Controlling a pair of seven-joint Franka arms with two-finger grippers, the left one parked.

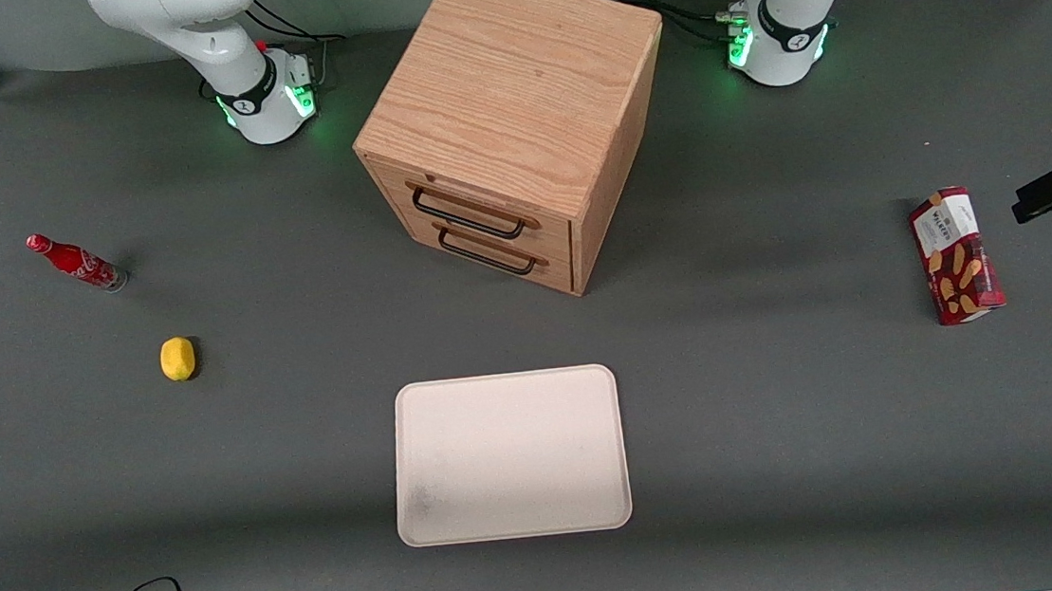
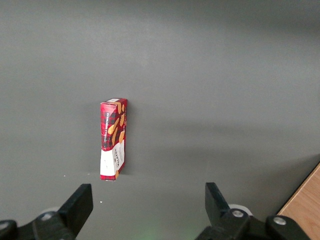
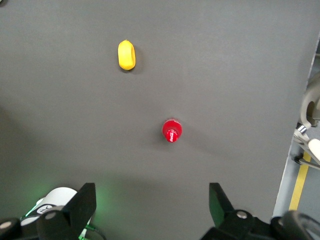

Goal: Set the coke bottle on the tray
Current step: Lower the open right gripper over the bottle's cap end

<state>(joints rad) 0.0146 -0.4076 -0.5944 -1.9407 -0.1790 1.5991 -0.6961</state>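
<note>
The coke bottle [image 1: 76,263] is standing upright on the grey table [image 1: 785,425], toward the working arm's end, well apart from the wooden drawer cabinet [image 1: 511,125] that is sitting mid-table. In the right wrist view the bottle [image 3: 172,130] is showing cap-on from above, with nothing touching it.

The gripper [image 3: 152,207] is hanging high above the table, looking down on the bottle; its two black fingers [image 3: 82,202] are spread wide with only bare table showing between them, gripping nothing. The gripper itself is not appearing in the front view.

The tray [image 1: 508,454] is lying flat in front of the cabinet's drawers, nearer to the front camera than the cabinet, with a faint grey smudge on its surface. It is well apart from the bottle.

A lemon [image 1: 177,358] is lying near the bottle, nearer to the front camera than the bottle and farther from it than the tray. In the right wrist view the lemon [image 3: 126,54] is lying apart from the bottle, not touching it.

A red snack box [image 1: 957,255] is lying toward the parked arm's end of the table, well apart from the cabinet.
</note>
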